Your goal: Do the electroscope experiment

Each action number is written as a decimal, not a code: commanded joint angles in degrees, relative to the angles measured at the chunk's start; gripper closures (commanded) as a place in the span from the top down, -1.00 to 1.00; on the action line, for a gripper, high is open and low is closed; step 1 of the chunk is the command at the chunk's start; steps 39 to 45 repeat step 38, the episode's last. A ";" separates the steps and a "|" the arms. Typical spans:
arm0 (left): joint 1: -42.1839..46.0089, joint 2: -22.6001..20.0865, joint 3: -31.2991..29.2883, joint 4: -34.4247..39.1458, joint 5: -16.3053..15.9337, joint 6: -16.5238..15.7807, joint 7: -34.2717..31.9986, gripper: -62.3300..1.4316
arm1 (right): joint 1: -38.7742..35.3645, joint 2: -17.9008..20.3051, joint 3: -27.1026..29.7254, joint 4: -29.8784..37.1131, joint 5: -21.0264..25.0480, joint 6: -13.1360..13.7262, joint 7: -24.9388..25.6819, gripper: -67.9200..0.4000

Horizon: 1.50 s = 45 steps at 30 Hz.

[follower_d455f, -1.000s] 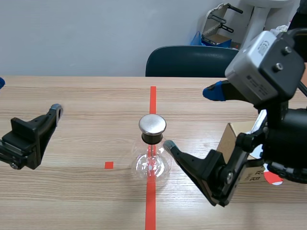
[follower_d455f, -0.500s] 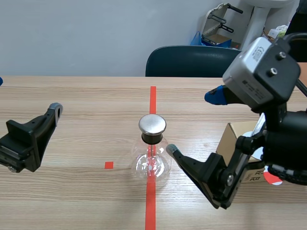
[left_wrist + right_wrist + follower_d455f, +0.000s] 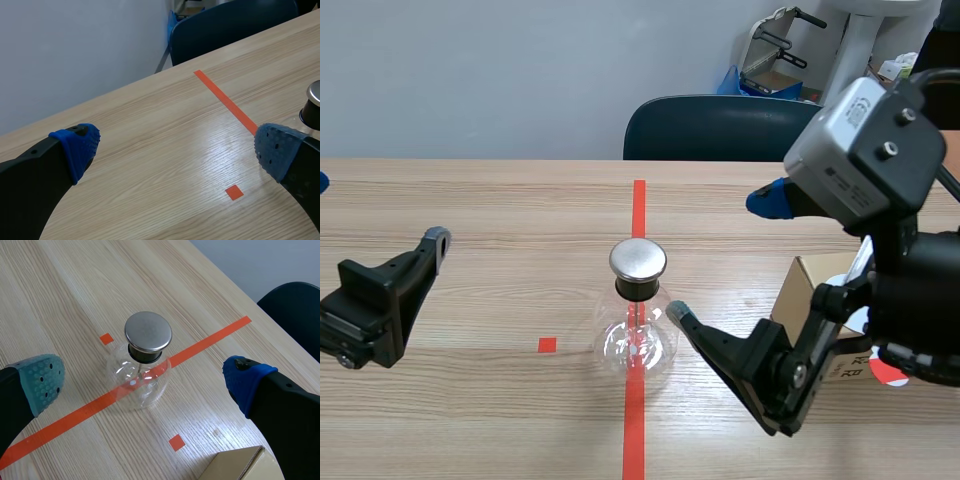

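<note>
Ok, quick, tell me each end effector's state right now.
Left end effector: open, holding nothing.
Right end effector: open, holding nothing.

Electroscope [image 3: 638, 310] centre of table [image 3: 500, 220], on tape line [image 3: 639, 205]; box [image 3: 805, 280] right of it; chair [image 3: 720, 128] behind.

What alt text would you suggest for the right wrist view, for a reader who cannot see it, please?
A round clear glass flask with a flat metal cap stands upright on a wooden table, on an orange-red tape line, ahead of the open right gripper. A cardboard box corner shows beside the gripper's blue-padded finger.
</note>
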 commanded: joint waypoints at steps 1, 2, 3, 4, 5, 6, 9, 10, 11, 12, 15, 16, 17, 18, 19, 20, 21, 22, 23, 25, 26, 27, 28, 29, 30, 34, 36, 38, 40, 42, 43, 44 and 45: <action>0.02 0.02 0.13 0.76 -0.37 0.31 -0.44 1.00 | 0.55 0.59 0.52 0.20 0.44 -0.22 1.01 1.00; 0.00 0.02 0.13 0.76 -0.37 0.31 -0.44 1.00 | 0.55 0.59 0.52 0.20 0.44 -0.22 1.16 1.00; 0.00 0.02 0.13 0.76 -0.37 0.31 -0.44 1.00 | 0.55 0.59 0.52 0.20 0.44 -0.24 1.38 1.00; 0.00 0.02 0.13 0.76 -0.37 0.31 -0.44 1.00 | 0.55 0.59 0.52 0.20 0.44 -0.44 1.55 1.00; 0.00 0.02 0.13 0.76 -0.37 0.31 -0.44 1.00 | 0.55 0.59 0.52 0.20 0.44 -0.44 1.77 1.00; 0.00 0.02 0.13 0.76 -0.37 0.31 -0.44 1.00 | 0.55 0.59 0.52 0.20 0.46 -0.44 1.79 1.00; 0.00 0.02 0.11 0.76 -0.37 0.31 -0.44 1.00 | 0.55 0.59 0.52 0.20 0.46 -0.44 1.77 1.00; 0.00 0.02 0.11 0.76 -0.37 0.31 -0.44 1.00 | 0.55 0.59 0.52 0.20 0.44 -0.44 1.75 1.00; 0.00 0.02 0.11 0.76 -0.37 0.31 -0.44 1.00 | 0.55 0.59 0.52 0.20 0.44 -0.44 1.77 1.00; 0.00 0.02 0.11 0.76 -0.37 0.31 -0.44 1.00 | 0.55 0.59 0.52 0.20 0.46 -0.44 1.77 1.00; 0.00 0.02 0.11 0.76 -0.37 0.31 -0.44 1.00 | 0.55 0.59 0.52 0.20 0.46 -0.44 1.77 1.00; 0.00 0.02 0.11 0.76 -0.37 0.31 -0.44 1.00 | 0.55 0.59 0.52 0.20 0.46 -0.44 1.79 1.00; 0.00 0.02 0.11 0.76 -0.37 0.31 -0.44 1.00 | 0.55 0.59 0.52 0.20 0.46 -0.44 1.92 1.00; 0.00 0.02 0.11 0.76 -0.37 0.31 -0.44 1.00 | 0.55 0.59 0.52 0.20 0.46 -0.44 2.03 1.00; 0.00 0.00 0.11 0.76 -0.37 0.31 -0.44 1.00 | 0.55 0.59 0.52 0.20 0.44 -0.44 1.99 1.00; 0.00 0.00 0.11 0.76 -0.37 0.31 -0.44 1.00 | 0.55 0.59 0.52 0.20 0.44 -0.44 1.97 1.00; 0.00 0.00 0.11 0.76 -0.37 0.31 -0.44 1.00 | 0.55 0.59 0.52 0.20 0.44 -0.44 1.95 1.00; 0.00 0.00 0.11 0.76 -0.37 0.31 -0.44 1.00 | 0.55 0.59 0.52 0.20 0.44 -0.44 1.95 1.00; 0.00 0.00 0.11 0.76 -0.37 0.31 -0.44 1.00 | 0.55 0.59 0.52 0.20 0.44 -0.44 1.95 1.00; 0.00 0.00 0.11 0.76 -0.37 0.31 -0.44 1.00 | 0.55 0.59 0.52 0.20 0.44 -0.44 1.92 1.00; 0.00 0.00 0.11 0.76 -0.37 0.31 -0.44 1.00 | 0.55 0.59 0.52 0.20 0.44 -0.44 1.92 1.00; 0.00 0.00 0.11 0.76 -0.37 0.31 -0.44 1.00 | 0.55 0.59 0.52 0.20 0.44 -0.44 1.92 1.00; 0.00 0.00 0.11 0.76 -0.37 0.31 -0.44 1.00 | 0.55 0.59 0.52 0.20 0.44 -0.44 1.92 1.00; 0.00 0.02 0.11 0.76 -0.37 0.31 -0.44 1.00 | 0.55 0.59 0.52 0.20 0.44 -0.44 1.92 1.00; 0.00 0.02 0.11 0.76 -0.37 0.31 -0.44 1.00 | 0.55 0.59 0.52 0.20 0.44 -0.44 1.92 1.00; 0.00 0.02 0.11 0.76 -0.37 0.31 -0.44 1.00 | 0.55 0.59 0.52 0.20 0.42 -0.44 2.12 1.00; 0.00 0.02 0.11 0.76 -0.37 0.31 -0.44 1.00 | 0.55 0.59 0.52 0.20 0.42 -0.44 2.56 1.00; 0.00 0.02 0.11 0.76 -0.37 0.31 -0.44 1.00 | 0.55 0.59 0.52 0.20 0.42 -0.44 2.84 1.00; 0.00 0.02 0.11 0.76 -0.37 0.31 -0.44 1.00 | 0.55 0.59 0.52 0.20 0.42 -0.44 2.84 1.00; 0.00 0.02 0.11 0.76 -0.37 0.31 -0.44 1.00 | 0.55 0.59 0.52 0.20 0.42 -0.44 2.84 1.00; 0.00 0.02 0.11 0.76 -0.37 0.31 -0.44 1.00 | 0.55 0.59 0.52 0.20 0.42 -0.44 2.84 1.00; 0.00 0.02 0.11 0.76 -0.37 0.31 -0.44 1.00 | 0.55 0.59 0.52 0.20 0.42 -0.44 2.84 1.00; 0.00 0.02 0.11 0.76 -0.37 0.31 -0.44 1.00 | 0.55 0.59 0.52 0.20 0.42 -0.44 2.84 1.00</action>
